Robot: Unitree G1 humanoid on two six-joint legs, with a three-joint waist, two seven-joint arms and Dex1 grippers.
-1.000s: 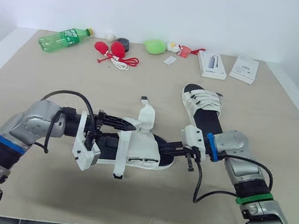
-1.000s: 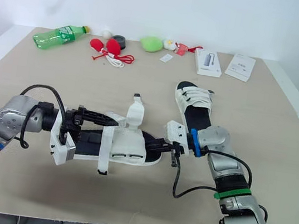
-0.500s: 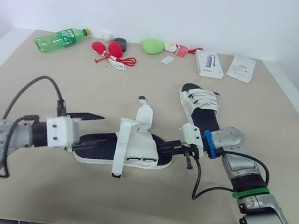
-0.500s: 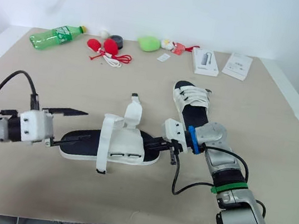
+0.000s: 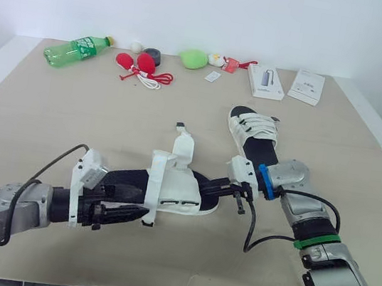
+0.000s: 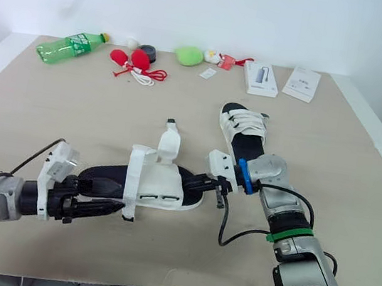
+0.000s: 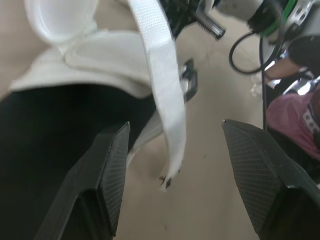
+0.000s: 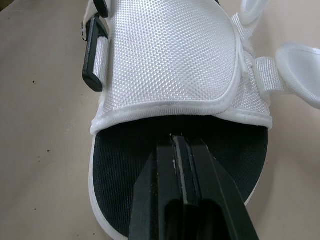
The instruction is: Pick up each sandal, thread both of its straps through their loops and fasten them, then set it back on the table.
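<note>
At centre of the table (image 5: pixel 44 114), the unfastened sandal (image 5: pixel 179 186) lies with its long axis 9-to-3 o'clock, toe at 3. Right gripper (image 5: pixel 235 191), fingers closed together, presses the toe insole. Left gripper (image 7: pixel 175 129) (the nearer arm) gapes wide at the heel end; the loose strap (image 7: pixel 167 95) hangs between its fingers.

A green plastic bottle (image 5: pixel 79 49) lay on its side at the far edge of the beige table (image 5: pixel 73 111). Beside it sat two red balls on a cord (image 5: pixel 139 63), a dark round roll (image 5: pixel 152 55) and a lime-green lump (image 5: pixel 194 59). A white box (image 5: pixel 266 81) and a white booklet (image 5: pixel 310 87) lay farther right.
</note>
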